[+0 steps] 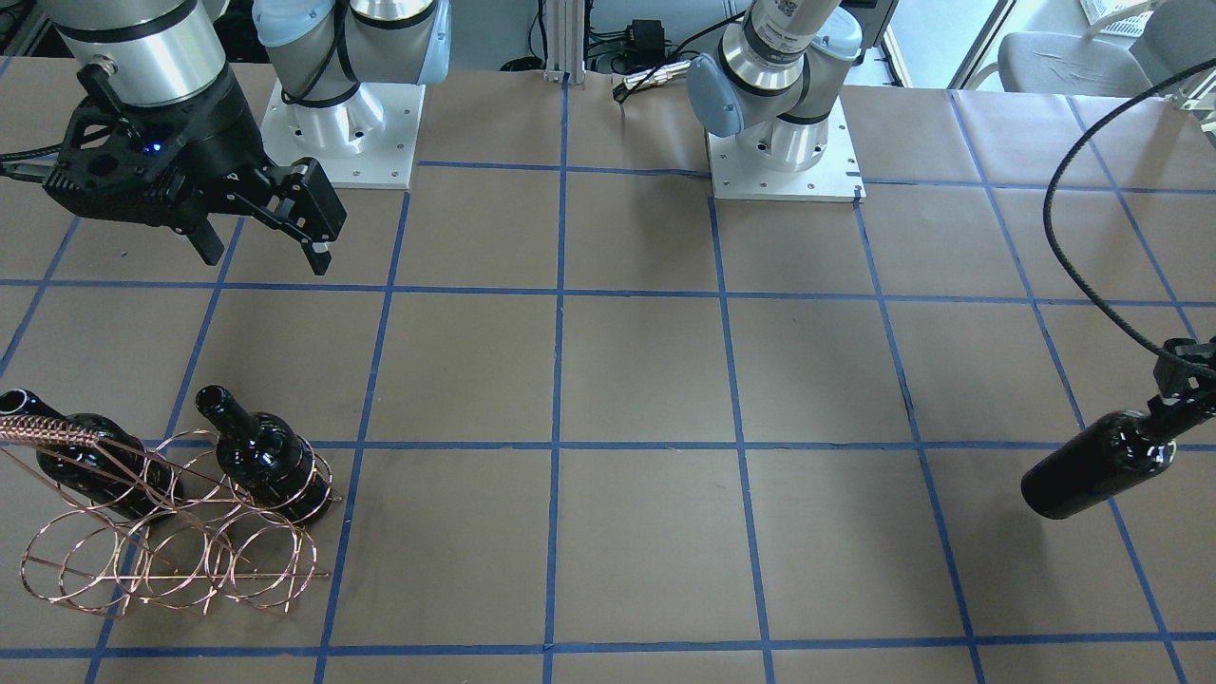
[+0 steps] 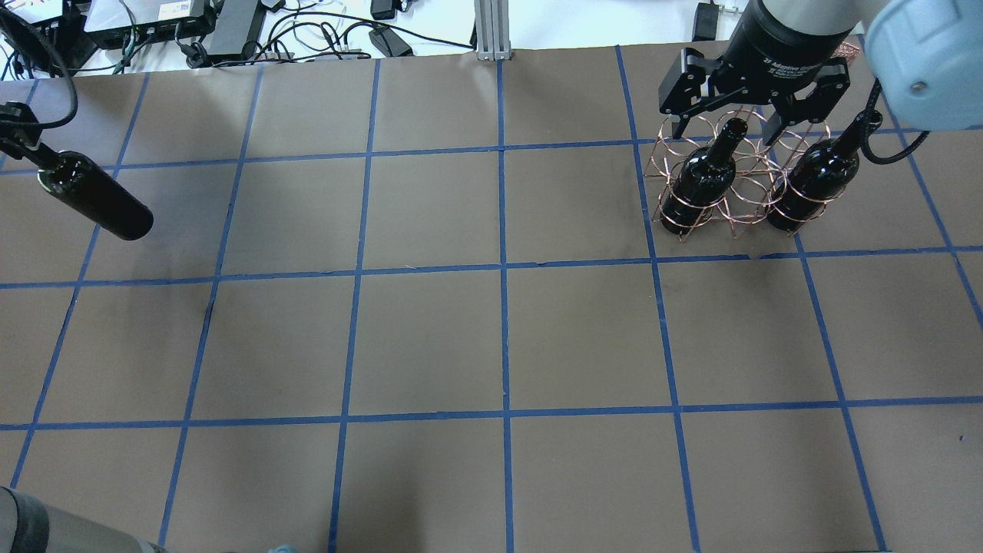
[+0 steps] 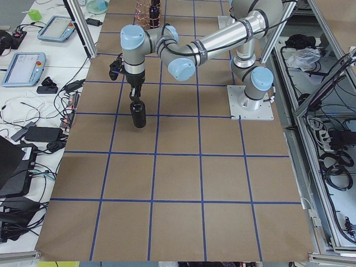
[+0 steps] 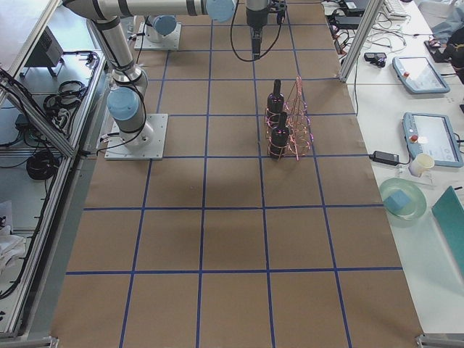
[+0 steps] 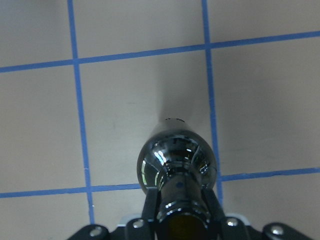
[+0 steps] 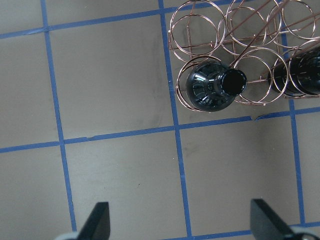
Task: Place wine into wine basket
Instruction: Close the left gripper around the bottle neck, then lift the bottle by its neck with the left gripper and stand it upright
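My left gripper (image 2: 27, 142) is shut on the neck of a black wine bottle (image 2: 96, 198) and holds it upright above the table at the far left; it also shows in the front view (image 1: 1102, 470) and the left wrist view (image 5: 175, 157). The copper wire wine basket (image 2: 739, 178) stands at the far right, also seen in the front view (image 1: 171, 551). It holds two black bottles, one in an end hoop (image 2: 703, 180) and one at the other end (image 2: 814, 180). My right gripper (image 2: 722, 127) is open and empty above the basket, over the first bottle (image 6: 210, 87).
The brown table has a blue tape grid. The arm bases (image 1: 342, 123) (image 1: 784, 142) stand at the robot's edge. Cables and electronics (image 2: 230, 23) lie beyond the far edge. A black cable (image 1: 1073, 247) hangs to my left wrist.
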You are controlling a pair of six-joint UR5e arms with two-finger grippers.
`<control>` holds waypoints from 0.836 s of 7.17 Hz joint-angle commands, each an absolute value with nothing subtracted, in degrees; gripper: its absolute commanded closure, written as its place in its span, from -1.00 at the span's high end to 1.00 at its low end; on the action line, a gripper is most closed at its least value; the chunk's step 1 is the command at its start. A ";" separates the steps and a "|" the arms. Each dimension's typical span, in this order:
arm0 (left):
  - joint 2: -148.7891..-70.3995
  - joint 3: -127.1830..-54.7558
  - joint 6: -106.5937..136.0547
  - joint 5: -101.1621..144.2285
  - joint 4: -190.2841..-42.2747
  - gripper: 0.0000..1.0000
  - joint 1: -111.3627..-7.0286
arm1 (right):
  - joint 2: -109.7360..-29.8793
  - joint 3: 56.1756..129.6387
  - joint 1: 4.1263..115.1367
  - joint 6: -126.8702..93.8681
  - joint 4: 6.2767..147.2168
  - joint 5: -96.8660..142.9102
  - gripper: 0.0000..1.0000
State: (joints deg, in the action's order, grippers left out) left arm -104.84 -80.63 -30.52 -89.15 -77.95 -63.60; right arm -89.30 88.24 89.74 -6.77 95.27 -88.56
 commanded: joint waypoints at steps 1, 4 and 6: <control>-101.35 -84.18 -17.29 -88.68 -78.13 -1.00 -72.12 | -89.30 88.24 89.74 -6.77 95.27 -88.59 1.00; -96.61 -89.62 -0.93 -88.68 -77.87 -1.00 -83.29 | -89.30 88.24 89.74 -6.77 95.27 -88.59 1.00; -92.92 -95.25 4.81 -88.68 -77.61 -1.00 -88.66 | -89.30 88.24 89.74 -6.77 95.27 -88.59 1.00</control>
State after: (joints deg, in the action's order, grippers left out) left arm -95.11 -92.08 1.35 -88.73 -77.66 -85.50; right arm -89.30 88.24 89.74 -6.77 95.27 -88.59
